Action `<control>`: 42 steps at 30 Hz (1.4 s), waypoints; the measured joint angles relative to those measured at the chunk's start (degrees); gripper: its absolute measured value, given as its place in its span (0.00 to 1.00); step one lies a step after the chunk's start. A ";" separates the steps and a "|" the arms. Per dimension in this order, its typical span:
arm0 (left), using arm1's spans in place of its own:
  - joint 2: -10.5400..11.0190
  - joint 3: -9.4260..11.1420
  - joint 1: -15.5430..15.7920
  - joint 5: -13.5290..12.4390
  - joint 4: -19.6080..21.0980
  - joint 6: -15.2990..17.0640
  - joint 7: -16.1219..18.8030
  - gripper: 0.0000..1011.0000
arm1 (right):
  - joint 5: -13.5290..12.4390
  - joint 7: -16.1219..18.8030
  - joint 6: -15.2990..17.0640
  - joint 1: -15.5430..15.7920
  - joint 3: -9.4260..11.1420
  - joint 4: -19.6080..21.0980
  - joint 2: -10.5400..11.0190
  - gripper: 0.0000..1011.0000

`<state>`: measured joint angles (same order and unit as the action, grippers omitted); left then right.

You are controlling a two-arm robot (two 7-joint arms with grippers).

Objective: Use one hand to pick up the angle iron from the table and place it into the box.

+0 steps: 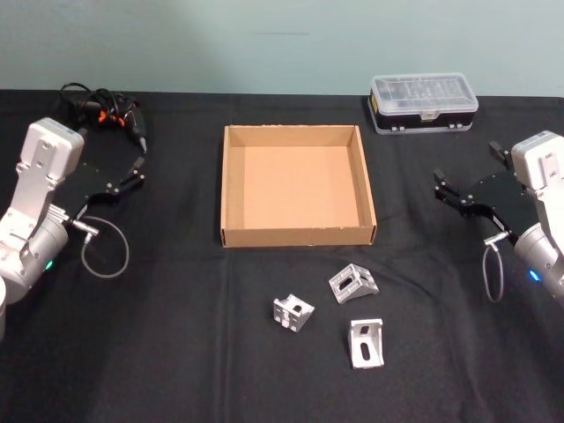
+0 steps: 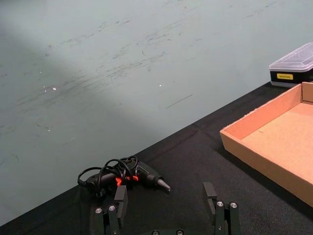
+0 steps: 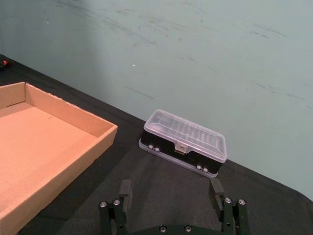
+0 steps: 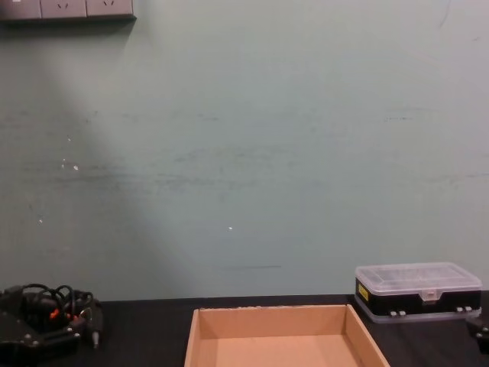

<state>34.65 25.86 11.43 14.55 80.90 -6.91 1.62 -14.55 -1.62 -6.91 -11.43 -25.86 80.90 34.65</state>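
1. So, three small silver-grey metal angle irons lie on the matt black surface, at 6 o'clock from the wide shallow tan cardboard box and apart from it. They are the left angle iron, the middle angle iron and the near angle iron.
2. The black blocky right gripper hovers at 3 o'clock of the box, jaws spread and holding nothing. The black blocky left gripper hovers at 9 o'clock, jaws likewise released.
3. From the right gripper, the middle angle iron lies between 7 and 8 o'clock. From the left gripper, the left angle iron lies between 4 and 5 o'clock and is farther off, so the right arm looks the nearer.
4. The near angle iron's long axis runs about 12 to 6, and the middle one seems to slant roughly 2 to 8. The jaws would probably need turning to close across its short width.
5. The box is empty, so no piece has been placed yet.
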 joint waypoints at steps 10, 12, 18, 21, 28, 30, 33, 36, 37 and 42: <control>0.00 0.00 0.00 0.00 0.00 0.00 0.00 0.99 | 0.00 0.00 0.00 0.00 0.00 0.00 0.00 0.99; 0.00 0.00 0.00 0.00 0.00 0.00 0.00 0.99 | 0.00 0.00 0.00 0.00 0.00 0.00 0.00 0.99; 0.00 0.00 0.00 0.00 0.00 0.00 0.00 0.99 | 0.00 0.00 0.00 0.00 0.00 0.00 0.00 0.99; 0.00 0.00 0.00 0.00 0.00 0.00 0.00 0.99 | 0.00 0.00 0.00 0.00 0.00 0.00 0.00 0.99; 0.00 0.00 0.00 0.00 0.00 0.00 0.00 0.99 | 0.08 0.64 -0.07 -0.06 0.61 -0.03 -0.32 0.99; 0.00 0.00 0.00 0.00 0.00 0.00 0.00 0.99 | 0.01 1.22 -0.19 -0.01 1.17 0.11 -0.46 0.99; 0.00 0.00 0.00 0.00 0.00 0.00 0.00 0.99 | -0.43 1.81 -0.39 0.32 2.08 1.01 -0.51 0.99; 0.00 0.00 0.00 0.00 0.00 0.00 0.00 0.99 | -0.94 2.35 -0.54 0.58 2.93 1.89 -0.46 0.99; 0.00 0.00 0.00 0.00 0.00 0.00 0.00 0.99 | -1.16 2.59 -0.57 0.68 3.23 2.24 -0.40 0.99; 0.00 0.00 0.00 0.00 0.00 0.00 0.00 0.99 | -2.57 4.59 -0.49 1.01 5.41 5.51 0.57 0.99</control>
<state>34.65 25.86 11.43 14.55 80.90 -6.91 1.62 -17.12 2.97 -7.40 -10.42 -20.46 86.41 35.22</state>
